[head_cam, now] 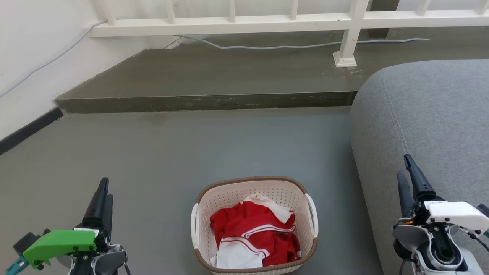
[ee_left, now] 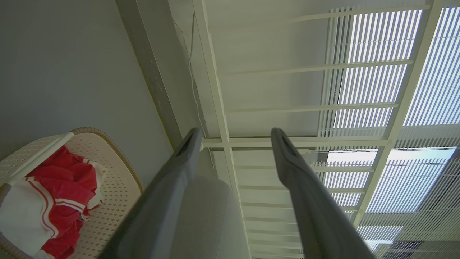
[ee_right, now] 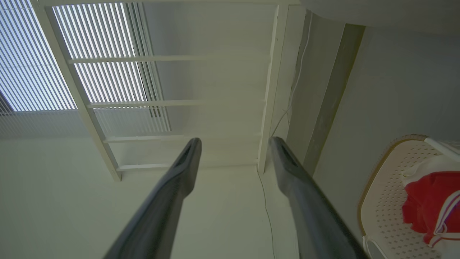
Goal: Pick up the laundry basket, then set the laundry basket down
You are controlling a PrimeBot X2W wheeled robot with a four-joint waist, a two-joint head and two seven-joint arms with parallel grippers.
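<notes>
Grey floor bears laundry basket of red-white clothes; left hand, right hand wide

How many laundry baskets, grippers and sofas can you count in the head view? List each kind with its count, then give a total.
Laundry basket: 1
Grippers: 2, the left gripper and the right gripper
Grey sofa: 1
Total: 4

- laundry basket: cream-white, peppered with small holes; brown woven-look rim, white handles.
- clothes: red with thin white stripes, plus plain white.
- floor: flat grey.
- sofa: mid-grey fabric.
- railing: white.
- fingers: black.
</notes>
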